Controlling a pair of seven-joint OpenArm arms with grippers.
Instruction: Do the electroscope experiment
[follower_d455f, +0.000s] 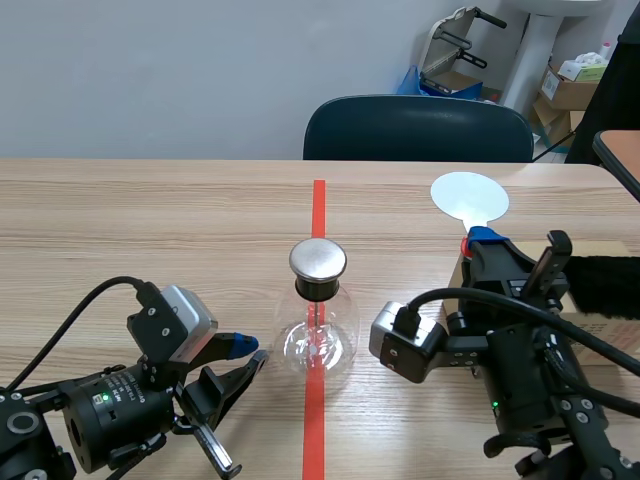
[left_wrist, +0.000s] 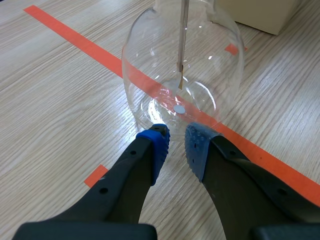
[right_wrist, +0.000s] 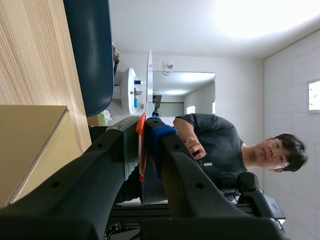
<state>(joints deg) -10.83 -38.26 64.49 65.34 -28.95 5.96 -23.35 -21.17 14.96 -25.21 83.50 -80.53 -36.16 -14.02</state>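
Observation:
The electroscope, a round glass flask (follower_d455f: 318, 335) with a metal cap (follower_d455f: 318, 260), stands on the red tape line at mid-table. In the left wrist view the flask (left_wrist: 182, 65) shows its rod and thin leaves inside. My left gripper (follower_d455f: 248, 355) lies low just left of it, narrowly open, its blue pads (left_wrist: 155, 145) almost at the glass and nothing between them. My right gripper (follower_d455f: 487, 240) is raised to the right, shut on the red handle (right_wrist: 142, 150) of a paddle with a white disc (follower_d455f: 469, 197), which is seen edge-on in the right wrist view (right_wrist: 149, 85).
A cardboard box (follower_d455f: 608, 330) with a black furry piece (follower_d455f: 605, 285) on it sits at the right edge, beside the right arm. A dark chair (follower_d455f: 418, 128) stands behind the table. A person (right_wrist: 225, 145) appears in the right wrist view.

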